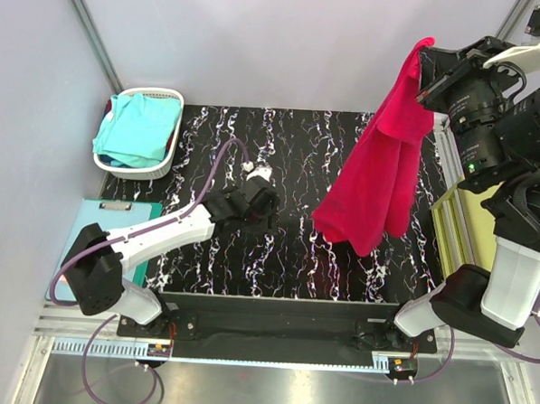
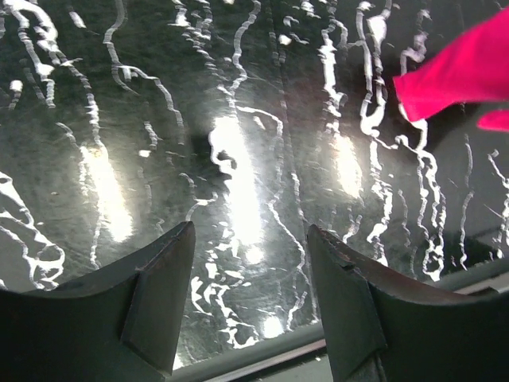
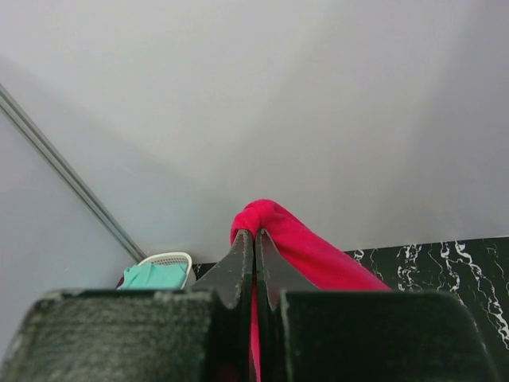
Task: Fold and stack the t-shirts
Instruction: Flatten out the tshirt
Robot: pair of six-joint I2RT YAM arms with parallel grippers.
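**Folding not begun: one shirt aloft, one in the basket**

The crimson t-shirt [image 1: 378, 171] hangs bunched and unfolded from the right pincer [image 3: 255, 239], well to the right of the white basket [image 1: 132, 169] and lifted above the bench [image 1: 249, 255]. Its lowest hem is close to the marbled top, though whether it touches cannot be told. That pincer is clamped tight on a gathered knot of the red cloth.

The turquoise t-shirt [image 1: 140, 127] lies crumpled inside the basket, filling it and spilling over the left rim. What else, if anything, is under it cannot be seen.

The left pincer [image 2: 250, 239] is partly open with nothing in it, low over the bench between the basket and the red shirt.

By my reading, nothing is folded or stacked; both shirts remain to be laid flat, folded and piled.
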